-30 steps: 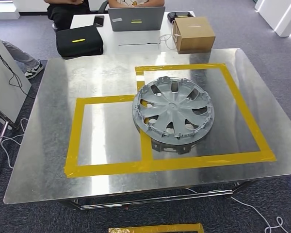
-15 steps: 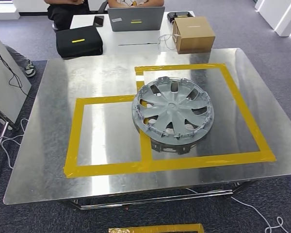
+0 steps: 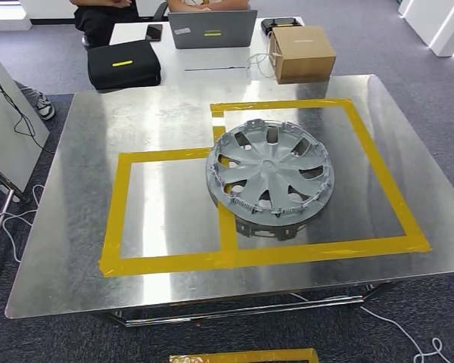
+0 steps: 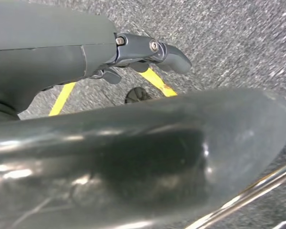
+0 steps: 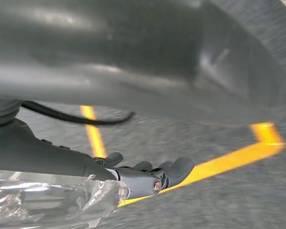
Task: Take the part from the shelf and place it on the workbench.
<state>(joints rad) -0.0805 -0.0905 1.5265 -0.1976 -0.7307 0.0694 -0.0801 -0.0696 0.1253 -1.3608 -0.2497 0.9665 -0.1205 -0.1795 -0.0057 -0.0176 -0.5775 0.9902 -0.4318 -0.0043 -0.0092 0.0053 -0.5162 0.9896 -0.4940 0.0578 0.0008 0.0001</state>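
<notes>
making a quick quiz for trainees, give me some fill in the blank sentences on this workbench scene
1. The grey wheel cover lies on the ______ workbench.
2. The rectangles marked on the workbench are made of ______ tape.
3. Behind the workbench, the brown cardboard box stands to the ______ of the grey laptop.
4. The left hand and the right hand each hold ______.

Missing words: metal; yellow; right; nothing

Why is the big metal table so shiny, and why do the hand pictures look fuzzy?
Head view: sharp; lights glare off the steel workbench around the wheel cover. Left wrist view: the left hand is sharp, the near body blurred. Right wrist view: soft, smeared.
</notes>
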